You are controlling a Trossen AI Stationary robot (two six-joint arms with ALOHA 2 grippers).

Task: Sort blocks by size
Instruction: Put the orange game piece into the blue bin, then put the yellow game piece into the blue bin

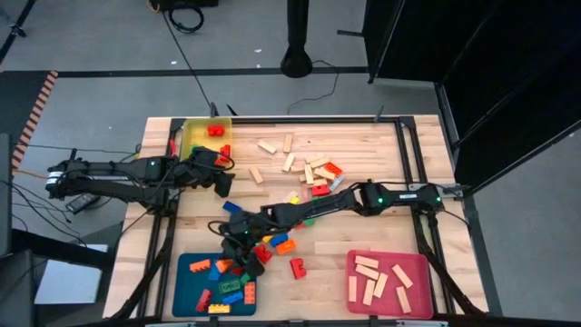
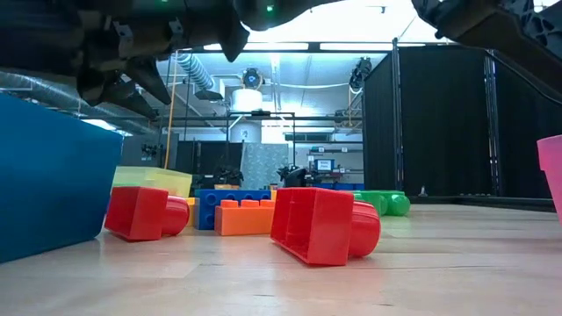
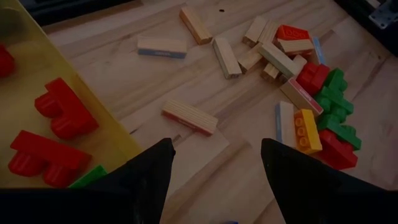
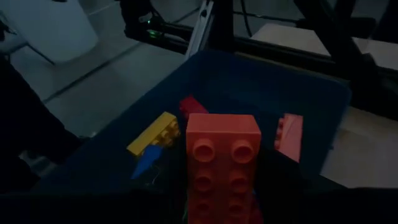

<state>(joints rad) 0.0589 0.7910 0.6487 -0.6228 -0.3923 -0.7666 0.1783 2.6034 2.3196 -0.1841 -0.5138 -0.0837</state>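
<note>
We see the right gripper point(image 1: 238, 252) stretched across the table to the blue tray point(image 1: 188, 282), hanging just over its upper right corner. Its fingers are clamped on an orange brick point(image 4: 222, 163), studs up, held above the tray's inside, where a yellow brick point(image 4: 153, 134), a red one and another orange one lie. Loose bricks point(image 1: 281, 243) crowd the boards just beside that corner, so there is little free room on that side; the wood between the blue tray and the pink tray point(image 1: 418, 300) is mostly bare but for one red brick point(image 1: 297, 268).

The left gripper point(image 1: 221, 182) waits beside the yellow tray point(image 1: 188, 139), fingers point(image 3: 149, 171) spread apart and holding nothing, with a single wooden bar point(image 3: 189, 117) on the open boards ahead of it. Red bricks point(image 3: 62, 112) sit in the yellow tray. A heap of wooden bars and bricks point(image 1: 313, 171) lies mid-table toward the far edge, and more wooden bars fill the pink tray.

The table point(image 1: 363, 145) is pale planks framed by dark rails. From the low view the red brick point(image 2: 323, 224) lies on its side in the foreground, and behind stand black curtains point(image 2: 457, 123), ceiling lights and ducting.
</note>
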